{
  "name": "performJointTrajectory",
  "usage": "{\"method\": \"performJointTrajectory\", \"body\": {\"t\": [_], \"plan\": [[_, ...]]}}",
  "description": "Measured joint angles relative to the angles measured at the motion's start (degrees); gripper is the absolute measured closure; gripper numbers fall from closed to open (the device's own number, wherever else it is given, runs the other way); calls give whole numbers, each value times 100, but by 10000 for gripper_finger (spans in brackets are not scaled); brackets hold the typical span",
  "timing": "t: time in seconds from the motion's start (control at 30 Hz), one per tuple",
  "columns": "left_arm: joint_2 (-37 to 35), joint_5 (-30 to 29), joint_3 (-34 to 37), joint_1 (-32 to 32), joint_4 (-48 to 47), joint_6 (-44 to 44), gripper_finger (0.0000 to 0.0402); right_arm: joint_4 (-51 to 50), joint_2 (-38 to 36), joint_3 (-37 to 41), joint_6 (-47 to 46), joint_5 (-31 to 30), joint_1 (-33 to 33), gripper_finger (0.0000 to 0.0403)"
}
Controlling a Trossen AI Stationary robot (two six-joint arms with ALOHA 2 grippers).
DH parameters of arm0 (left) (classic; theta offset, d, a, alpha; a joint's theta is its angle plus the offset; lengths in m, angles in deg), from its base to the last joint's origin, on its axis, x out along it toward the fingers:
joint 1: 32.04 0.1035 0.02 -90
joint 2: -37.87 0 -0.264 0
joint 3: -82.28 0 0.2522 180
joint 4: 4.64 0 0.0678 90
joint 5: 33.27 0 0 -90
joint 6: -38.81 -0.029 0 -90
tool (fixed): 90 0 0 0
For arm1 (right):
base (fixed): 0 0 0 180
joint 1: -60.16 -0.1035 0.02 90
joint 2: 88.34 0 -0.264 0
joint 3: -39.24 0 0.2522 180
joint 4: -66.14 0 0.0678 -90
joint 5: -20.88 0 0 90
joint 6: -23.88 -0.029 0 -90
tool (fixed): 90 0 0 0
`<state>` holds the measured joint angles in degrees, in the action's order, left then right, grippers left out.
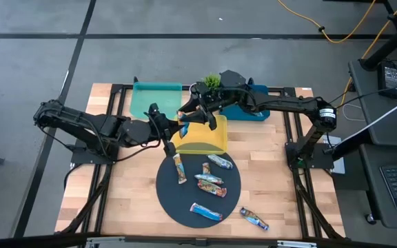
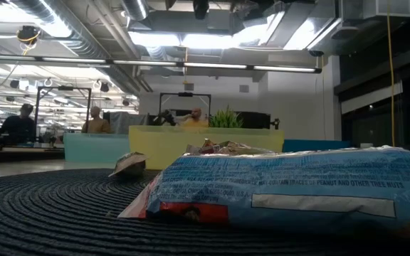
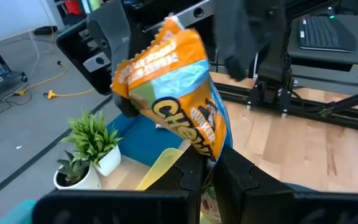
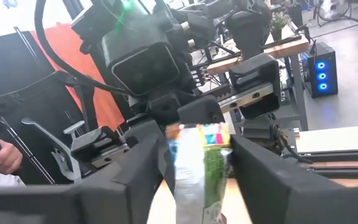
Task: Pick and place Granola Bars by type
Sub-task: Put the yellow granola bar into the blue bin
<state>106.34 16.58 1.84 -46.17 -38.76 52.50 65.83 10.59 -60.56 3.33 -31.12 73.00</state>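
Note:
An orange-and-blue granola bar (image 3: 173, 93) stands up in the air over the yellow tray (image 1: 205, 141), and my left gripper (image 3: 209, 174) is shut on its lower end. My right gripper (image 4: 199, 149) comes in from the far right and is open. Its fingers (image 3: 107, 37) stand close on either side of the bar's upper part (image 4: 201, 186). Several more bars (image 1: 209, 180) lie flat on the round black mat (image 1: 171, 200). One bar (image 1: 253, 219) lies on the wood beside the mat. From above, the held bar (image 1: 183, 128) shows between the two grippers. My left gripper pinches the bar's lower end (image 3: 211, 149) between its two fingers, coming from the table's left and slanting slightly down. The bar rises from the fingers tilted, lifted clear of tray and table. My right gripper: I cannot tell whether its fingers touch the bar's side edges.
A teal tray (image 1: 156, 100) and a blue tray (image 1: 252, 111) stand at the far edge, with a small potted plant (image 1: 212, 81) between them. The low view is filled by a bar (image 2: 276, 185) lying on the mat. People sit in the room behind (image 2: 95, 122).

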Motion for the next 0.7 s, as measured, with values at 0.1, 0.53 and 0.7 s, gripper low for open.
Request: {"method": "performJointTrajectory", "body": {"t": [0.1,0.53,0.7], "plan": [[0,96,0,0,3,0,384,-14,0,0,1,0,2,251],[-95,621,0,-11,1,56,371,-3,2,0,15,-42,-5,291],[-401,763,7,-159,-28,218,326,35,2,-7,16,-44,2,299]]}}
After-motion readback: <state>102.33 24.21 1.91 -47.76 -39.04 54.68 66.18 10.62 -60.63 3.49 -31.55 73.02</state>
